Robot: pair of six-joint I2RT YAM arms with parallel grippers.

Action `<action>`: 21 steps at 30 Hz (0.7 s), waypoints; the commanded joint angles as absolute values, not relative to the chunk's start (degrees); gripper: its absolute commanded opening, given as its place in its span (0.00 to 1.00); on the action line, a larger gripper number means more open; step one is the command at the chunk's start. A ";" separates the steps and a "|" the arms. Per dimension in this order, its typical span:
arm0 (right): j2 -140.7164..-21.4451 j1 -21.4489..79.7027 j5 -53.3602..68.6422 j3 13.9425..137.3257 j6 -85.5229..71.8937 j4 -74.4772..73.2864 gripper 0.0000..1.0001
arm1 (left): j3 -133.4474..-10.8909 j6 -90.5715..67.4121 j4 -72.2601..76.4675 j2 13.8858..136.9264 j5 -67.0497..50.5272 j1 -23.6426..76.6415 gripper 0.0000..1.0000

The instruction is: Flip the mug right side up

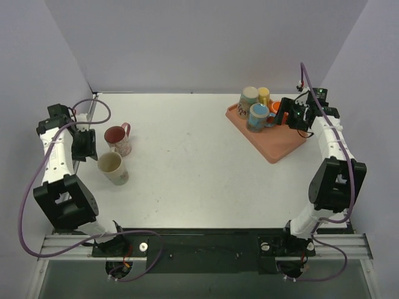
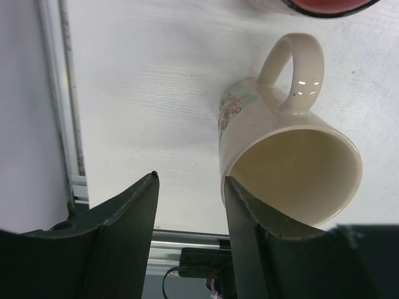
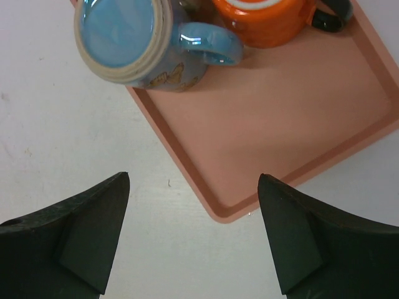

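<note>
Standing mouth-up, the cream ceramic mug (image 1: 113, 168) sat near the left gripper (image 2: 190, 180); that flip looked done.
Left fingers were apart and empty, mug just outside one. Farther off, the right gripper (image 3: 193, 180) was spread wide over the pink plastic tray (image 3: 268, 124), where the blue ceramic mug (image 3: 124, 40) sat base-up, unturned.

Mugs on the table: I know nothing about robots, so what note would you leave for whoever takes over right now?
Left claw: open, empty, close beside the cream mug.
Right claw: open, empty, above the edge of the pink tray.
Cream mug and red-lined mug: upright on the table by the left arm.
Blue mug: upside down on the tray, next to an orange mug.
Done: two mugs on the table stand right side up.
Left: the blue mug needs turning, probably by the right claw. Check the other tray mugs.
</note>
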State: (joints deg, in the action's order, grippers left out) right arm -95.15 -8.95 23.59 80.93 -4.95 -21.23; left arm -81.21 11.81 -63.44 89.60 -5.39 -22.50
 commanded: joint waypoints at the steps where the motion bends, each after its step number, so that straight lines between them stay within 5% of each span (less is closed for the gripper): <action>1: -100.80 -8.96 25.49 87.18 -1.06 -18.20 0.78 | -87.97 15.20 -62.58 83.59 -5.00 -22.59 0.57; 8: -110.20 -8.96 27.76 93.51 2.63 -15.56 0.63 | -88.60 19.68 -55.39 75.07 -8.26 -11.63 0.57; 21: -120.41 -8.70 29.69 100.89 4.57 -12.05 0.55 | -84.29 15.03 -40.25 72.24 -12.22 -0.53 0.58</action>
